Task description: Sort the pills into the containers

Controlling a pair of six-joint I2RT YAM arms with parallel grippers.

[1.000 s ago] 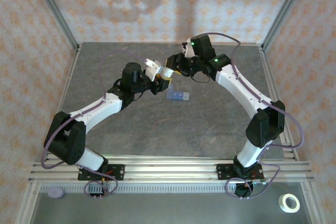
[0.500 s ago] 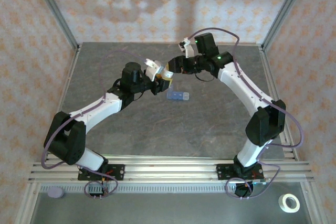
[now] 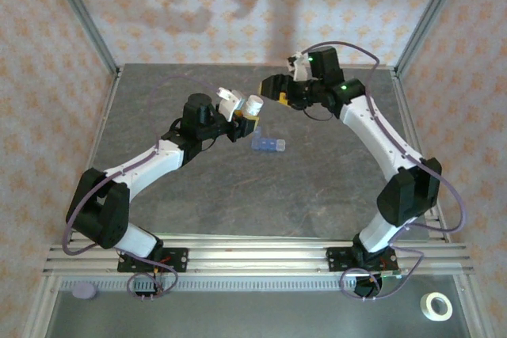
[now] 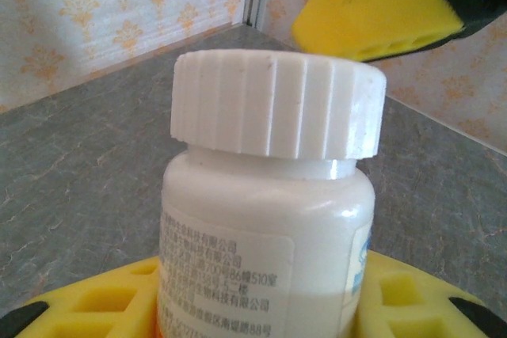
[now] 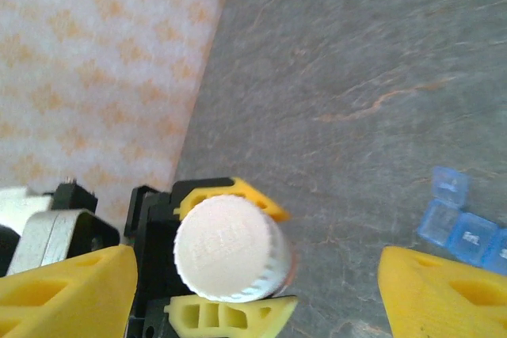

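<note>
- The left tool is clamped on the lower body of a white bottle, raised above the table. In the left wrist view, its yellow pads hug the label.
- The ribbed cap is on, so the step in hand looks to be unscrewing it. The pills are presumably inside, behind the opaque wall.
- The left grip should stay firm and low, leaving the whole cap free. If the bottle turns in the pads, the twist is wasted.
- The containers, a blue strip of joined compartments, lie on the table just right of the bottle and nearer the arm bases. The right wrist view shows them at its right edge, at least one lid lifted.
- Keeping the bottle upright until it hangs over that strip would avoid spilling once the cap loosens.
- The right tool is open, jaws wide. Its wrist camera looks down on the cap top, one yellow finger to either side and neither touching it.
- Before closing, it should centre on the cap — the cap sits nearer the left-hand finger in that view — and come down far enough to bite the ribs, not the rim.
- Then turn about the bottle's axis and lift straight off; a skewed pull could yank the bottle from the left tool.
</note>
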